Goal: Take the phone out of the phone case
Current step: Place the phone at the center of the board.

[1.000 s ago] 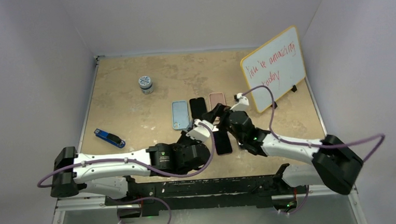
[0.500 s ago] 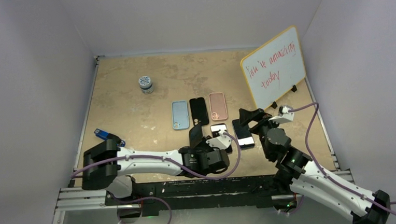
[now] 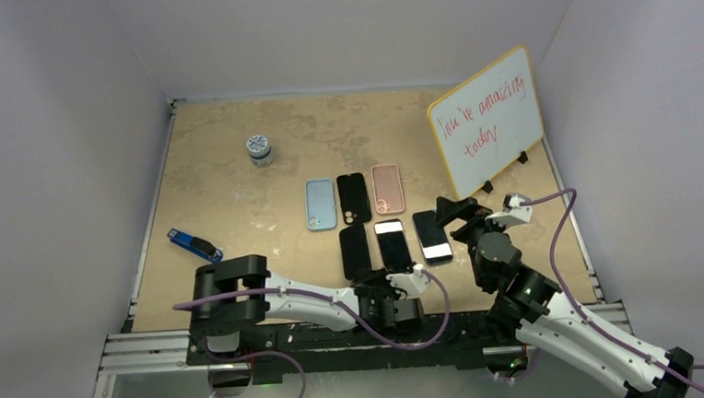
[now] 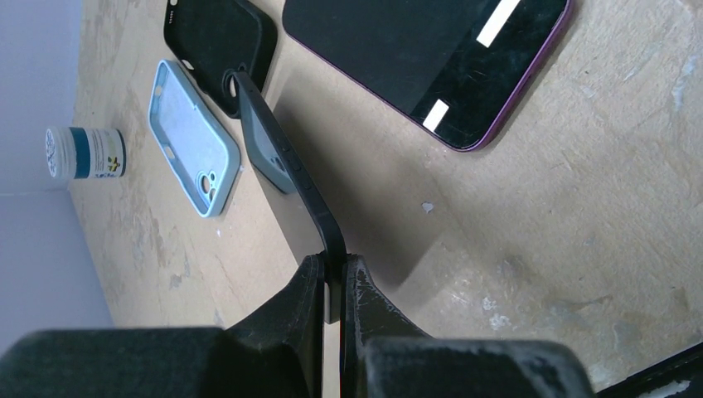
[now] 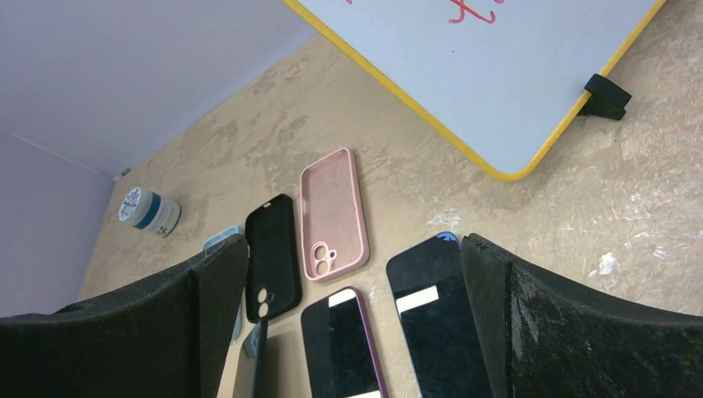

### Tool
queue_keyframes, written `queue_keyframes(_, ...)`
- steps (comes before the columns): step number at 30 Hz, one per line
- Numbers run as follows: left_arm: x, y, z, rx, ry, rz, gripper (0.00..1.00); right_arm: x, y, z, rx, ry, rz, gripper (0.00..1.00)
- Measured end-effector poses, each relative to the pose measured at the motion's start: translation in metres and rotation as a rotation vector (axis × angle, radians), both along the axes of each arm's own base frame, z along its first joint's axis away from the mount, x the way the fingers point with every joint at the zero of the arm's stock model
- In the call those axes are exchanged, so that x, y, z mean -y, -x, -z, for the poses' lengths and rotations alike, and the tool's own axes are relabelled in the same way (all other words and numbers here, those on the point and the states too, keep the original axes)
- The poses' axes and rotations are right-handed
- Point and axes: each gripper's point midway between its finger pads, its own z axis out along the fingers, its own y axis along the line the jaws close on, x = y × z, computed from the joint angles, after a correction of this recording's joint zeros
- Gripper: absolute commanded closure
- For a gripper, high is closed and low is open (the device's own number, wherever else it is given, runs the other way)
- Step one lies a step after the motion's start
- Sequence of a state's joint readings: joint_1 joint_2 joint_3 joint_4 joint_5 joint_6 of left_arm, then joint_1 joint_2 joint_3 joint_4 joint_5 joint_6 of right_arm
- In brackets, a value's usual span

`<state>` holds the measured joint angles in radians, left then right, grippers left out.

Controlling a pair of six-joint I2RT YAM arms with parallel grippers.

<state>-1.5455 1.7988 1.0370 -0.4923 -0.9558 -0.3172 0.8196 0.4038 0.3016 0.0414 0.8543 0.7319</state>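
My left gripper (image 4: 333, 265) is shut on the end of a thin dark phone (image 4: 286, 178) that stands on its edge above the table. I cannot tell whether a case is on it. It also shows in the top view (image 3: 354, 251). A purple-edged phone (image 3: 393, 244) and a second phone (image 3: 432, 237) lie face up beside it. Empty blue (image 3: 321, 205), black (image 3: 353, 197) and pink (image 3: 387, 188) cases lie in a row behind. My right gripper (image 5: 355, 240) is wide open and empty, hovering over the second phone (image 5: 435, 323).
A yellow-framed whiteboard (image 3: 487, 121) stands at the back right. A small jar (image 3: 258, 148) sits at the back left. A blue stapler-like object (image 3: 194, 246) lies near the left wall. Walls enclose three sides of the table.
My right arm has swung from the centre out to the right, and a phone now lies where it was. My left arm has drawn back toward the near edge, still shut on the dark phone.
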Motion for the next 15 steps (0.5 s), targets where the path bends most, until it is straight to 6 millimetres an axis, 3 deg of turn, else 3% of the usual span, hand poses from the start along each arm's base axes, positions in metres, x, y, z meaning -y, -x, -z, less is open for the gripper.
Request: queue_keyframes(15, 0.015, 0.008, 0.032, -0.036, -0.064, 0.044, 0.83, 0.008, 0.002, 0.002, -0.003, 0.007, 0.027, 0.01)
